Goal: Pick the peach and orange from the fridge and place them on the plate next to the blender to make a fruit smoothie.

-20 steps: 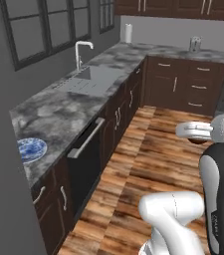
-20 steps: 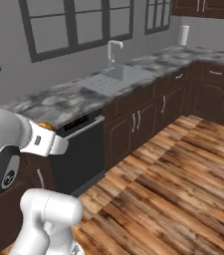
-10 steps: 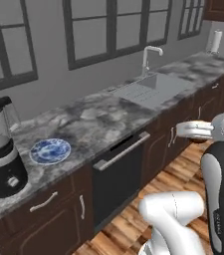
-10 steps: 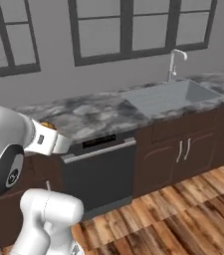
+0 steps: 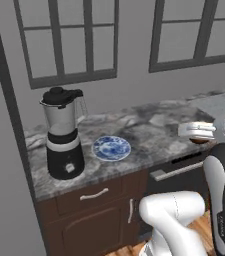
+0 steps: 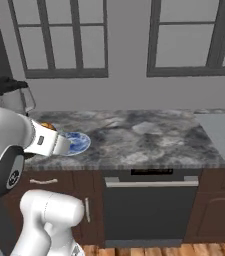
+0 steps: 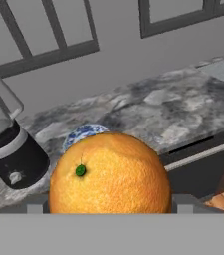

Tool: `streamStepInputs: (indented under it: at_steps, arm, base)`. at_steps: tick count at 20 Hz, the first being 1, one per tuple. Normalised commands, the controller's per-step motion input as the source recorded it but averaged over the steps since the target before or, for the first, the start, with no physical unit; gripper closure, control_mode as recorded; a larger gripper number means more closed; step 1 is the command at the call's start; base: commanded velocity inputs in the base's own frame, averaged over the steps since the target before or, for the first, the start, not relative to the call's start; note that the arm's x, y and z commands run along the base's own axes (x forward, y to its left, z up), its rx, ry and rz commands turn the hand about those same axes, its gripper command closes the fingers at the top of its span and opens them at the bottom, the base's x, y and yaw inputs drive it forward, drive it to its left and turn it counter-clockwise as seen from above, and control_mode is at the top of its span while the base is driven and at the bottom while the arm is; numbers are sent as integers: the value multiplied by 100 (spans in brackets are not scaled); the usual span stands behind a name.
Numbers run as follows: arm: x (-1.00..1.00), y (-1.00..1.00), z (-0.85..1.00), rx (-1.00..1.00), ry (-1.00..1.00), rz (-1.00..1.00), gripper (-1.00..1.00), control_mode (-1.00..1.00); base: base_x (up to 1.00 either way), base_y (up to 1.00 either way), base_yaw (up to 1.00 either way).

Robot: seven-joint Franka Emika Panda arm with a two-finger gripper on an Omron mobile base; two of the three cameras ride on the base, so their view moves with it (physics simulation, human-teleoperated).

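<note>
Swung round with the base to face the blender (image 5: pixel 62 134) and bare plate (image 5: pixel 112 148), gripper (image 5: pixel 198 131) pinching the orange (image 7: pixel 110 173); peach unplaced, apparently unfetched.

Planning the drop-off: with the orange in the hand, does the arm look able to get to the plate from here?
Probably yes. The plate lies bare on the counter beside the blender, nothing between it and the hand holding the orange.
</note>
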Motion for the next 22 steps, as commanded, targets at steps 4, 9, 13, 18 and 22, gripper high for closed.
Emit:
streamStepInputs:
  at_steps: [4, 9, 13, 18, 22]
  arm:
    - [0, 0, 0, 0, 0, 0, 100, 100]
    - [14, 2, -26, -12, 17, 3, 100, -100]
    - [81, 0, -49, -12, 46, 12, 100, -100]
    - [50, -6, -44, 1, 22, 22, 100, -100]
    - [64, 11, -69, 4, 1, 20, 100, -100]
  base:
    - [52, 0, 35]
    - [0, 0, 5]
    - [0, 0, 0]
    - [0, 0, 0]
    - [0, 0, 0]
